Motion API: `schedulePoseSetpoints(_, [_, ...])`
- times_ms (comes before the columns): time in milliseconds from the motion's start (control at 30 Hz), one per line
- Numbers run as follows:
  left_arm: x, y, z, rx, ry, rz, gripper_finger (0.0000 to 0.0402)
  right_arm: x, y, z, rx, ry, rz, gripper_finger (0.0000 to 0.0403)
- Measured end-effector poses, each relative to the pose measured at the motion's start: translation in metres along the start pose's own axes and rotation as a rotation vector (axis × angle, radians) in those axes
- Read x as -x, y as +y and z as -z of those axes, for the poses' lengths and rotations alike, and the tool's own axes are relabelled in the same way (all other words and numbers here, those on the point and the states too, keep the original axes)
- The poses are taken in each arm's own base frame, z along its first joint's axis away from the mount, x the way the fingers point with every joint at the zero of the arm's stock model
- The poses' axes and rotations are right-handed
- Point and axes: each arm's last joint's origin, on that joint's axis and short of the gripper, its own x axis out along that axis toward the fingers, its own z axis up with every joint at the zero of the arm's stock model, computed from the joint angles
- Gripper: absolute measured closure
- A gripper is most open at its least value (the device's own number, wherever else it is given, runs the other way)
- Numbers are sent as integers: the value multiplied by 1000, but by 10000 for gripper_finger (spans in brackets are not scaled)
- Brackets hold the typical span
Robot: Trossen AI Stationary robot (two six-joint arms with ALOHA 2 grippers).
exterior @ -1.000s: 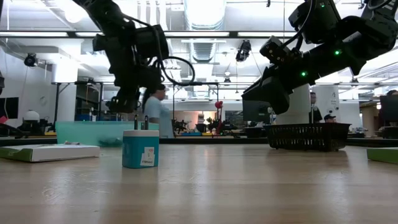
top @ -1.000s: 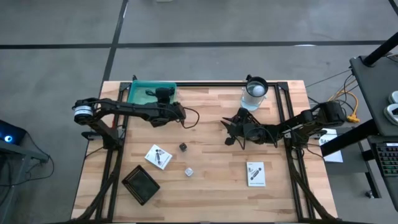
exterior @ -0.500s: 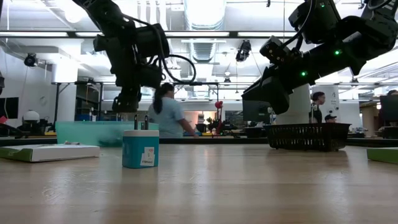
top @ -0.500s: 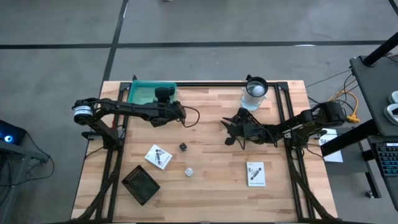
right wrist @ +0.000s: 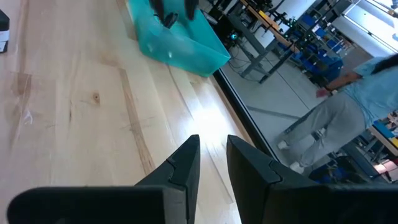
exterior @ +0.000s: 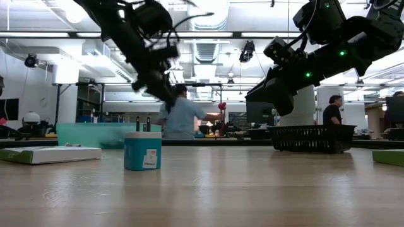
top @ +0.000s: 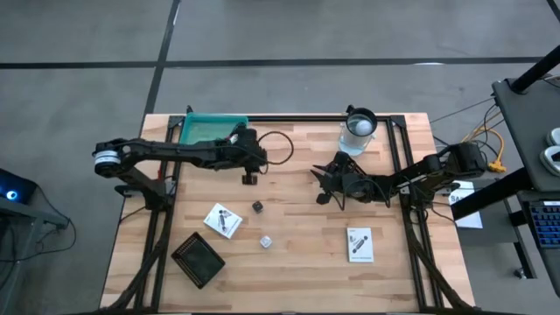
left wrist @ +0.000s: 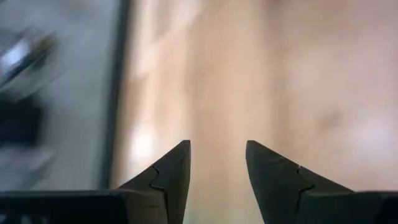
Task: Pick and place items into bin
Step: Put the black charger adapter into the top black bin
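my left pincer [top: 249, 178], fingers parted and empty, beside the teal bin [top: 210, 131] at the worktop's far-left corner; my right pincer [top: 320, 187], narrowly parted and empty, mid-worktop; cubes [top: 258, 206] nearer the front edge.

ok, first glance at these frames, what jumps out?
The teal bin at the table's far left corner, with the left end effector just beside it, fingers apart and empty, trailing a black cable loop. The right end effector hangs mid-table near the clear cup. White packets and tiny cubes lie on the near half.
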Motion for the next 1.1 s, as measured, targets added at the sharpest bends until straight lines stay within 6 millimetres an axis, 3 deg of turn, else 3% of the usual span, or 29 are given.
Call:
schedulePoseSetpoints(233, [23,-5,-11,-20,-290,401,263,0,0,0,-3,0,0,335])
schedulePoseSetpoints(400, [23,-8,-18,-30,-416,533,262,0,0,0,-3,0,0,335])
schedulePoseSetpoints(600, [7,-14,-19,-34,-411,540,248,0,0,0,-2,0,0,335])
schedulePoseSetpoints(800, [-3,-22,-17,34,-301,481,180,0,0,0,0,0,0,335])
schedulePoseSetpoints(933, [-2,-29,-15,14,-266,501,146,0,0,0,-3,0,0,335])
schedulePoseSetpoints(1100, [5,-50,-15,-67,-212,576,144,0,0,0,-3,0,0,335])
